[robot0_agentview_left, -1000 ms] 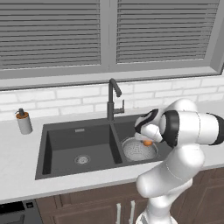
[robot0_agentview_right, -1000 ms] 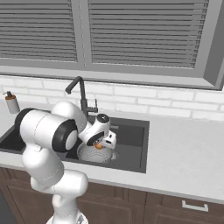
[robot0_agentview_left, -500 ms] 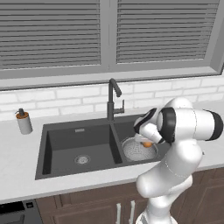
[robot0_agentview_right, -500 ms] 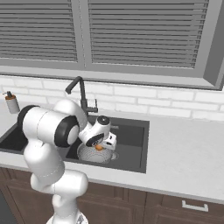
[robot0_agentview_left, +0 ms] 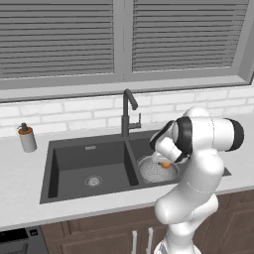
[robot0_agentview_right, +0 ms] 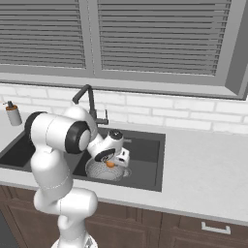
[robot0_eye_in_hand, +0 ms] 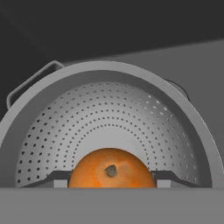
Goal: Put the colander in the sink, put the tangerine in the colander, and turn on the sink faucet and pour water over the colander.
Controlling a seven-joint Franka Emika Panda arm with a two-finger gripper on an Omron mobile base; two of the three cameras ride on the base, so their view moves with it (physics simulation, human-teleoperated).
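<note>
Jaws clasp the tangerine [robot0_eye_in_hand: 111,169], gripper [robot0_eye_in_hand: 109,180] angled down over the colander [robot0_eye_in_hand: 109,127].

Ahead of me at twelve o'clock, a wide window [robot0_agentview_left: 124,39] with closed grey slatted blinds [robot0_agentview_right: 155,34] sits above a white brick wall [robot0_agentview_left: 74,116]. A pale grey counter [robot0_agentview_right: 203,174] runs across, a soap bottle [robot0_agentview_left: 27,138] at ten o'clock. Dark brown cabinets [robot0_agentview_right: 193,232] stand below.

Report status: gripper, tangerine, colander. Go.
Gripper shut on tangerine, over colander. Colander sits in sink's right basin. Faucet dry. Nothing in the way.
</note>
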